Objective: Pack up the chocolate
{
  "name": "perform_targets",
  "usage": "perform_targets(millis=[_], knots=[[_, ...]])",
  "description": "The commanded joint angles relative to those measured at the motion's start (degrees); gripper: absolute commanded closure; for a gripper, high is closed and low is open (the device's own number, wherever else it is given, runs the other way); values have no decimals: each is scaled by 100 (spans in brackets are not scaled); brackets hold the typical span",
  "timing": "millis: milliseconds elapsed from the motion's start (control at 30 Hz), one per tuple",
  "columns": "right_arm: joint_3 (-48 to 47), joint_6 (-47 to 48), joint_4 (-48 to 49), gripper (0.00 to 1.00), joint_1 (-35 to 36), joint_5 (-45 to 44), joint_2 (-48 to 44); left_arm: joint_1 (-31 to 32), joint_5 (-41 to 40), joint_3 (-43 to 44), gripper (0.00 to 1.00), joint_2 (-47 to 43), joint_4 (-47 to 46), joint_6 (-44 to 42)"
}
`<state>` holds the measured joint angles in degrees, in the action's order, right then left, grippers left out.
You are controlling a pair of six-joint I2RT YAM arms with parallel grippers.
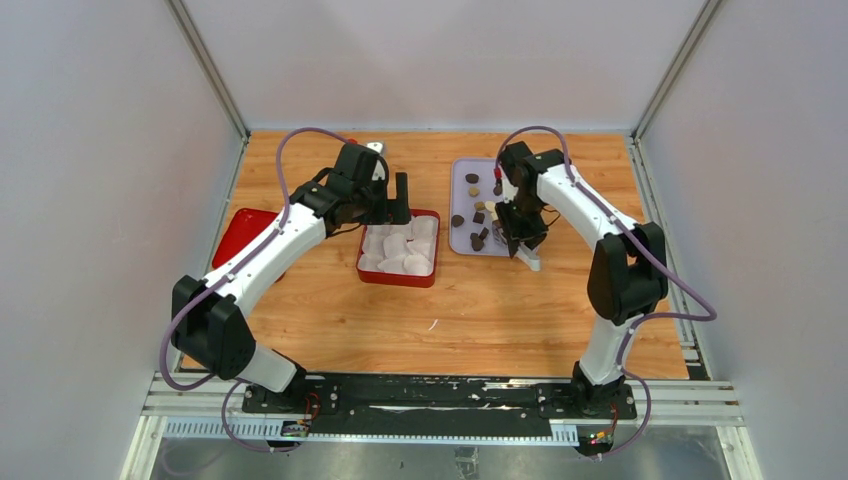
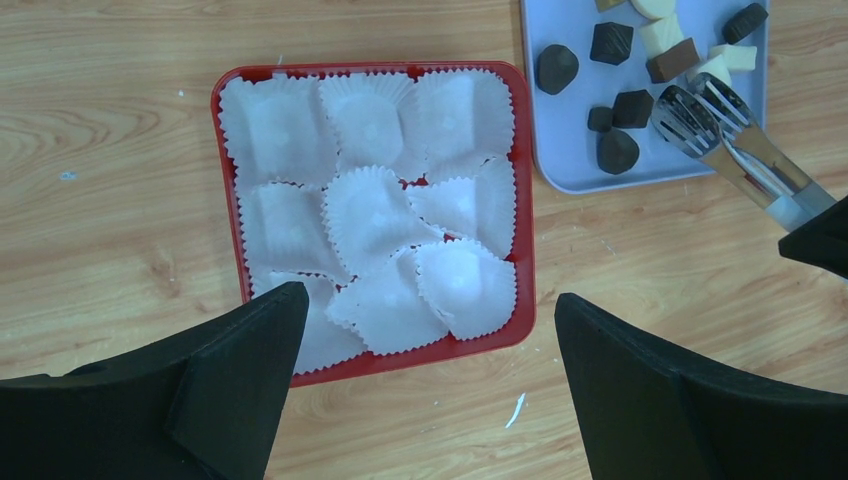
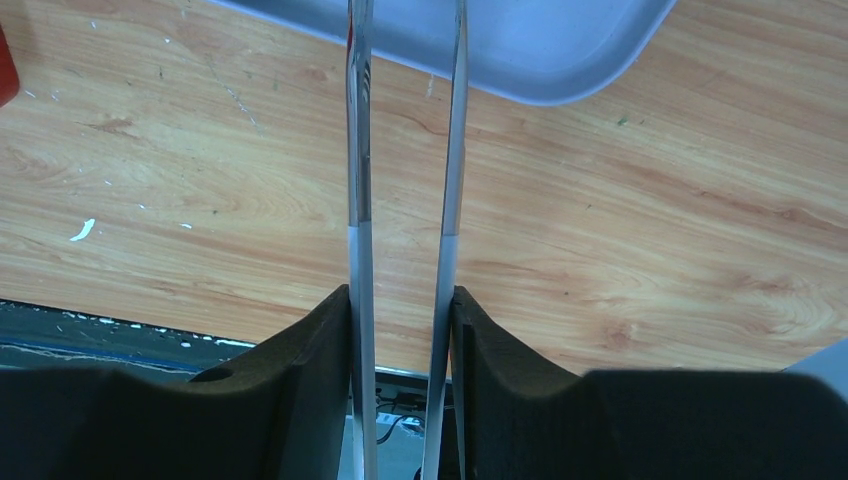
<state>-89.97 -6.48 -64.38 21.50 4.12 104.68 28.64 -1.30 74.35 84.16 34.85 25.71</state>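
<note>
At the far left of the overhead view a flat red piece [image 1: 243, 232], possibly a lid, lies half hidden under the left arm. Next comes the left end effector [image 2: 428, 300], its fingers spread wide and holding nothing, hanging above the red box [image 2: 226, 215]. The box sits near the middle of the wooden surface [image 1: 500, 320] and is filled with white paper cups [image 2: 372, 215], all of them empty.

Just right of the box is a pale blue tray [image 2: 575, 165], and the chocolate pieces [image 2: 612, 42] lie loose on it: dark, mid-brown and cream, some round, some square. None is in the box yet.

At the right, the right end effector [image 3: 400, 300] is clamped around the two arms of metal tongs [image 2: 735, 135]. The tong tips hang over the tray's near corner beside the dark pieces, with nothing seen between them.

The pieces look light and hard but easily scuffed or chipped, and their smooth faces may slip on metal. Square pieces are best pinched across flat opposite sides and round ones across the widest part, with a gentle squeeze.
</note>
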Motion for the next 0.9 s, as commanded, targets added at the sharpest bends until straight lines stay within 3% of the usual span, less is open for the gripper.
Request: perform_targets(millis=[0,500,867], knots=[[-195,-3,-301,89,78,-161,-317,27,-76,121,0,-19,72,-108],[-1193,-170,-481,91,250,8,-560,-211,-558,128,0,-115,390,12],[-2592,-281,-559,91,1115,166,112,-1379,-431,-393,0,-354,816,442]])
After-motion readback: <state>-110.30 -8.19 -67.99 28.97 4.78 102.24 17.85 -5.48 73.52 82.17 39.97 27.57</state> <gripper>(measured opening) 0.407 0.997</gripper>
